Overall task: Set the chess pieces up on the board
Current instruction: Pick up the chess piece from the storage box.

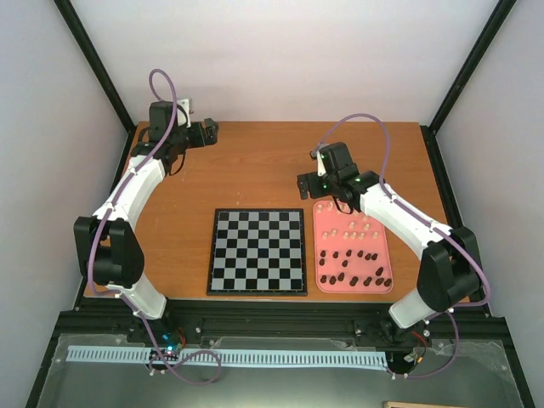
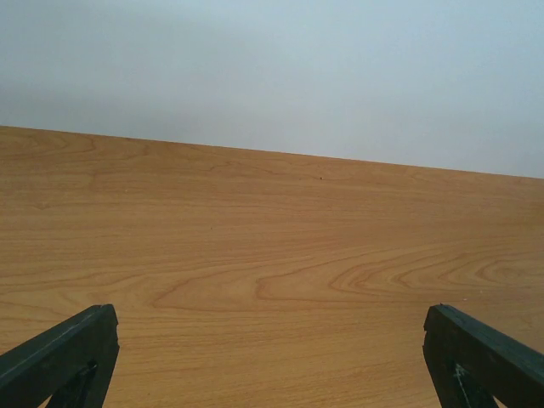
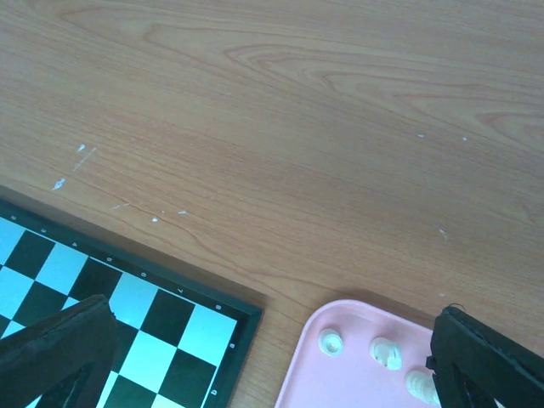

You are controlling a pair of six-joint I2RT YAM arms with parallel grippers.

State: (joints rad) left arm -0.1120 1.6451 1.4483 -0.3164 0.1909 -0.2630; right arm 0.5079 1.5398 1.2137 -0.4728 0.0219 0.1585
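Left arm (image 1: 136,183) and right arm (image 1: 399,212), white link shells, black joint housings, looping purple cables (image 1: 161,85), green right-wrist lights (image 1: 322,168), left gripper (image 2: 270,340) and right gripper (image 3: 274,340) with dark wedge-shaped fingers (image 2: 64,353).

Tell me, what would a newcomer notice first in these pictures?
First, the flat black-and-grey checkered chessboard, lying bare in the middle of the wooden table. Right beside it, a pink rectangular tray holds the small cream chess pieces at its far end and the dark brown chess pieces nearer. The right gripper hangs open above the tray's far corner, and the left gripper is open at the back left.
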